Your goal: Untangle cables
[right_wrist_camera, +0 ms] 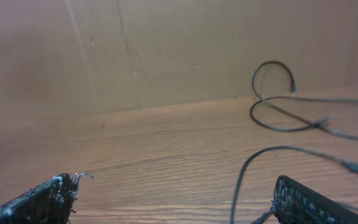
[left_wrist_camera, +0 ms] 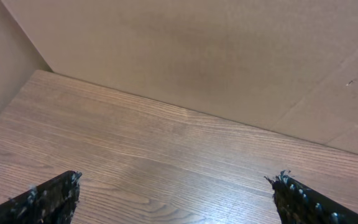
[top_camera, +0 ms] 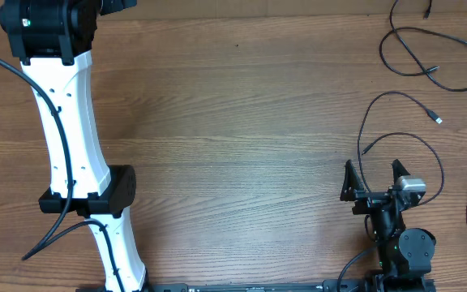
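Cables (top_camera: 430, 70) lying apart along the right edge, far corner to near corner.
Right gripper (top_camera: 373, 172) is hovering, jaws apart, with the nearest loop (top_camera: 408, 97) curling round it. Left gripper (left_wrist_camera: 176, 182) is gaping empty at the far left corner. Risk: a careless close or lift snagging that loop and dragging it onto its neighbours.

The overhead camera looks straight down on the brown wood-grain tabletop (top_camera: 233, 146) from well above, taking in both arms. The left wrist camera sits high over the far left corner, facing the plain tan cardboard wall (left_wrist_camera: 197, 50). The right wrist camera, low at the right side, faces that wall too. It shares the thin black looped cables (right_wrist_camera: 319, 122) with the overhead view.
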`<state>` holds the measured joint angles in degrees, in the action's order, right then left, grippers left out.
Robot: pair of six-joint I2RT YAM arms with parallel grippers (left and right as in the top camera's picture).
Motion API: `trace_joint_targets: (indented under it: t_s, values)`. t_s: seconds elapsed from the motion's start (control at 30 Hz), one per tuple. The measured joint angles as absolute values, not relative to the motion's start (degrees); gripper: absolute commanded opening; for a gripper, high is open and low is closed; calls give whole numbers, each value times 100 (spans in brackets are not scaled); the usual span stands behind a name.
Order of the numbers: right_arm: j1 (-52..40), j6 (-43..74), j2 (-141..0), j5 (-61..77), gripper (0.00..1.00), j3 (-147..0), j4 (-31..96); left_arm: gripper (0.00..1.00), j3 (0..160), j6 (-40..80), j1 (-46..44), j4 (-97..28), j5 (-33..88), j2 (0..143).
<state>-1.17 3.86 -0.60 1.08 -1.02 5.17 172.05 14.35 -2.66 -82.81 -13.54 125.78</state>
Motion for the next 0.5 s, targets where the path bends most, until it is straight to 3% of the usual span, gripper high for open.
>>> trace_joint_targets:
  t_s: [0.5]
  values:
    - [-117,-137,-60,108,100,-102,517,100,17205,1435,-266,-8281,-1354,12575]
